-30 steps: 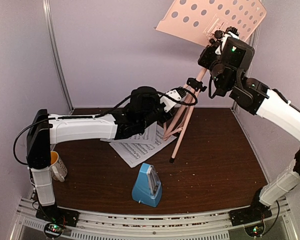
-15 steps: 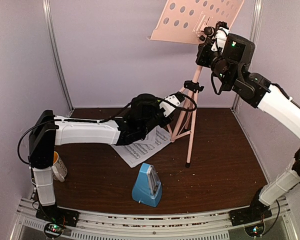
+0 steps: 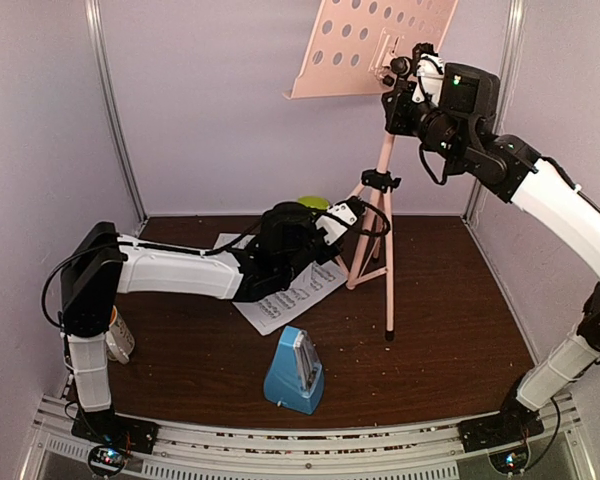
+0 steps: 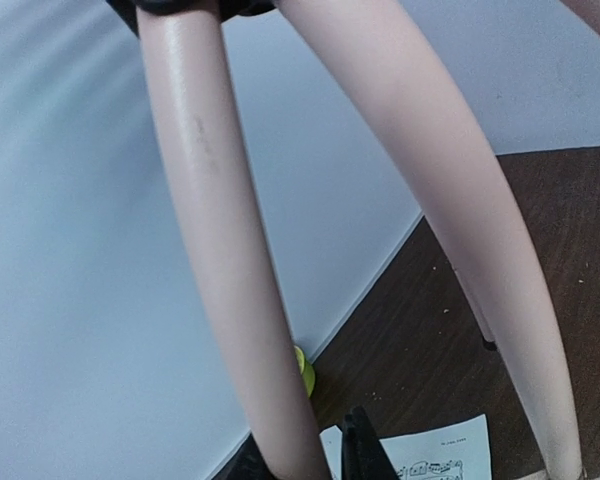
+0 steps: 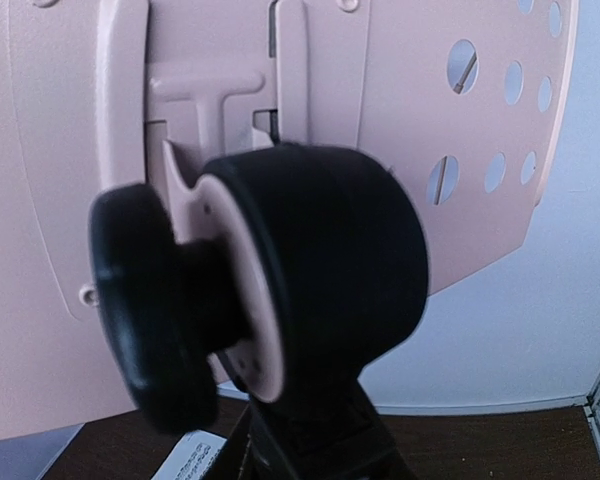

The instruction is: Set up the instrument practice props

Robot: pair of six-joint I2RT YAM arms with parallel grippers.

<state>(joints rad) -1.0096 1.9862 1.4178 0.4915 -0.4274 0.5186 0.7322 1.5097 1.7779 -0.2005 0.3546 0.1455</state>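
Two arms flank the pink music stand (image 3: 384,155), upright at the table's (image 3: 450,300) rear; right gripper (image 3: 400,74) clamps its head; left gripper (image 3: 350,212), at the legs, unreadable; sheet-music pages (image 3: 290,300) lie alongside.

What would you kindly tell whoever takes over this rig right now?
Right hand: clamped on the music stand at its head joint, behind the desk.
Left hand: low at the tripod legs; grip unclear.
Sheet-music pages: flat on the table, left of the stand.
Metronome: upright near the front edge.
Done: stand upright.
To do: probably release it, then put the pages on the desk.
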